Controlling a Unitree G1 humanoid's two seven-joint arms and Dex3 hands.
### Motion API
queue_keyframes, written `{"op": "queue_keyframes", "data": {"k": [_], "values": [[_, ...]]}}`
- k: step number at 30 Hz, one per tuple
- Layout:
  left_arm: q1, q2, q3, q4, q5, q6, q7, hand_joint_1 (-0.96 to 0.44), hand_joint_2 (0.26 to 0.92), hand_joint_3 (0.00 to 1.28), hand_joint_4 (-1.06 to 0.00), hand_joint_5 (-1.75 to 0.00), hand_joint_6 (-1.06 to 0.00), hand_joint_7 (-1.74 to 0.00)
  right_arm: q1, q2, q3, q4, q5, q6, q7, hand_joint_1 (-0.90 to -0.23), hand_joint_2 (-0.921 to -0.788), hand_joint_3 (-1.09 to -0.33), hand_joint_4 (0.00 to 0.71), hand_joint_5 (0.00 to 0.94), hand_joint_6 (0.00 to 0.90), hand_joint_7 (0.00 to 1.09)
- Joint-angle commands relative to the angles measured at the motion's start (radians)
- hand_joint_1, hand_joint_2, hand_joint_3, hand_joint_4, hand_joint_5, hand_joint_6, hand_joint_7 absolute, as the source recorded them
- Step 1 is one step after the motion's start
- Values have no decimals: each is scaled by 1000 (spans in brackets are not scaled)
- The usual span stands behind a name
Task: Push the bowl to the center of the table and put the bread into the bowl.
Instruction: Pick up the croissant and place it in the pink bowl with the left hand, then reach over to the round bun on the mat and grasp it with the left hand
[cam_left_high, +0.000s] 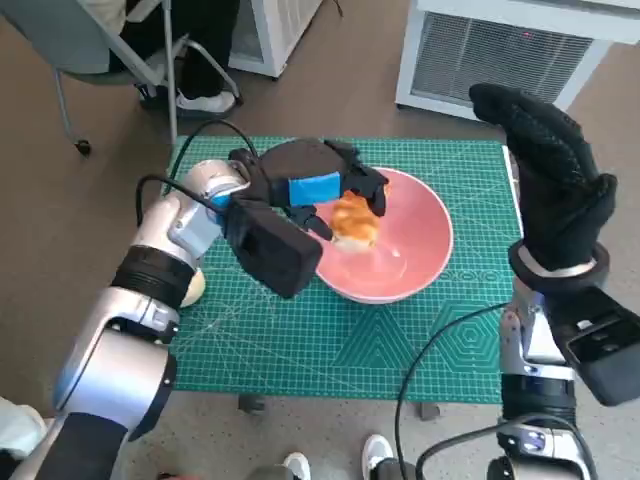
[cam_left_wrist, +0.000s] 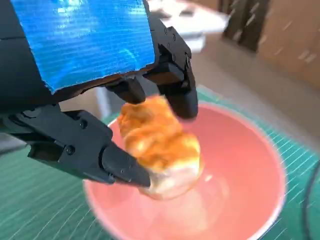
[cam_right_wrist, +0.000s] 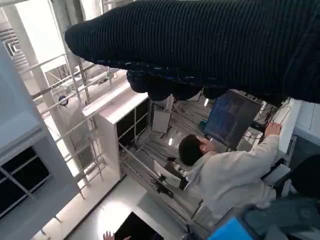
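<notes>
Two hands in view. Left hand (cam_left_high: 318, 188), black with blue tape on its back, reaches over the pink bowl (cam_left_high: 420, 240) from the robot's left side. Its fingers (cam_left_wrist: 180, 95) are clamped on the bread (cam_left_high: 354, 222): left wrist view shows the golden-brown piece pinched between upper fingers and a lower one, held above the bowl's inside, not resting on the bottom. Bread tilted, pale underside facing down toward the bowl floor.

Bowl sits on the green cutting mat (cam_left_high: 300, 340) that covers the desk, roughly mid-mat, a bit toward the far edge. Left wrist view: bowl (cam_left_wrist: 250, 180) rim under and around the bread (cam_left_wrist: 160, 145), mat (cam_left_wrist: 35, 200) visible beside it.

Right hand (cam_left_high: 550, 170) in black knitted glove is raised upright at the right edge of the desk, well apart from bowl and bread, holding nothing; fingers straight and loosely apart, pointing away from the robot. Right wrist view: glove (cam_right_wrist: 210, 45) is a dark band; a person (cam_right_wrist: 225, 175) in a light top at a monitor (cam_right_wrist: 230, 117) beyond it.

Head view extras: chair legs and a person's shoes (cam_left_high: 205, 100) beyond the far left corner, white vented unit (cam_left_high: 500, 50) beyond the far right.
</notes>
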Motion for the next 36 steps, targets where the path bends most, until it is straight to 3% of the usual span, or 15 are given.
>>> {"op": "queue_keyframes", "data": {"k": [1, 6, 14, 26, 36], "values": [[22, 26, 26, -60, -45, -16, -20, -173, 813, 5, -91, -10, -287, -57, 22, -1, -3, -2, 14, 13, -4, -531, -921, -864, -1, 447, -1, 582], [65, 67, 56, -131, -89, -54, -23, -236, 808, 1, -86, -8, -270, -28, 22, 0, 0, -11, 14, 19, -5, -530, -921, -862, -1, 449, -1, 583], [191, 199, 156, -360, -236, -51, -115, -227, 795, 0, -141, -21, -281, -26, 25, 0, 3, -22, 17, 21, -2, -531, -921, -859, -1, 450, -1, 585], [414, 428, 326, -509, -300, -75, -84, -304, 825, 10, -181, -16, -279, -23, 32, 5, 14, -50, 32, 35, 4, -529, -921, -857, -1, 447, -1, 585], [613, 555, 426, -600, -309, 7, -84, -304, 825, 4, -194, -9, -296, -28, 29, 10, 26, -60, 42, 46, 10, -529, -921, -857, -1, 445, -1, 585]]}}
